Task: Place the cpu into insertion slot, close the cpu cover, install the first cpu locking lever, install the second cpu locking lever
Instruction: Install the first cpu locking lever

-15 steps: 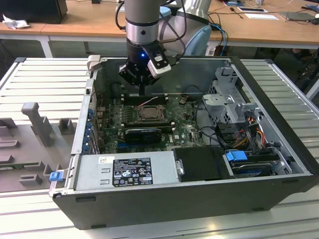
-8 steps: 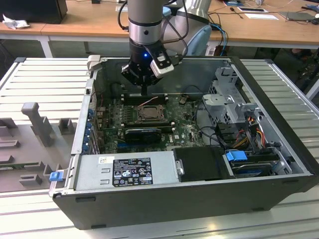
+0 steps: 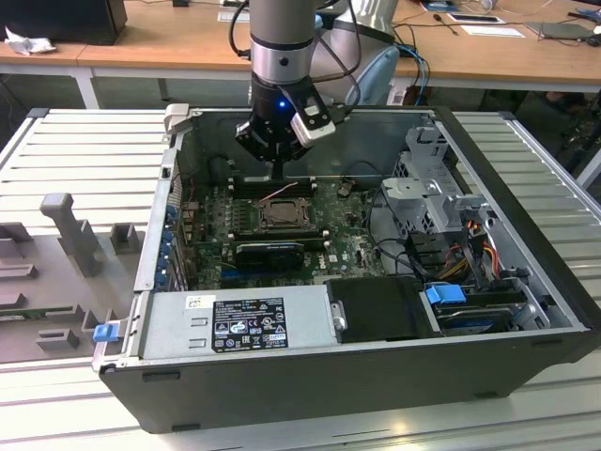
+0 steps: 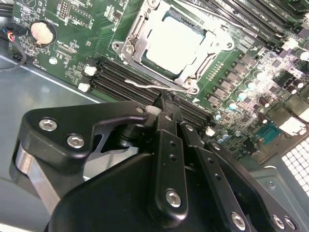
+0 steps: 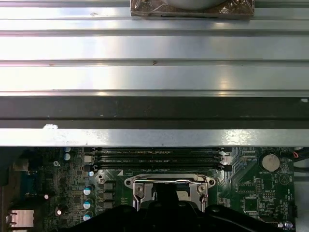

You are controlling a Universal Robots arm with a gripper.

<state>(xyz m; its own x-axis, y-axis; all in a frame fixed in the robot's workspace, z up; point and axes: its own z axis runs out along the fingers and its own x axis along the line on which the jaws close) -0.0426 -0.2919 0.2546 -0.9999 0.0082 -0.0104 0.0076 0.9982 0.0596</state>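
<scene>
Second wrist view: a thin silver wire locking lever (image 4: 145, 85) lies just beside the black gripper (image 4: 166, 104), whose fingers (image 4: 166, 145) are pressed together and empty. Above, the pale square cpu (image 4: 175, 41) sits in the metal-rimmed insertion slot (image 4: 126, 48) beneath the silvery framed cpu cover (image 4: 190, 71). The tip could slip off the wire onto the black memory slots (image 4: 113, 72).

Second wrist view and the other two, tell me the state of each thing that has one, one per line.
cpu: seated in the insertion slot, showing through the cover's window.
cpu cover: down over the cpu.
locking lever: raised, slanting out over the memory slots; not latched.
claw: shut, tips beside that lever.
computer case: open, side panel off.
</scene>
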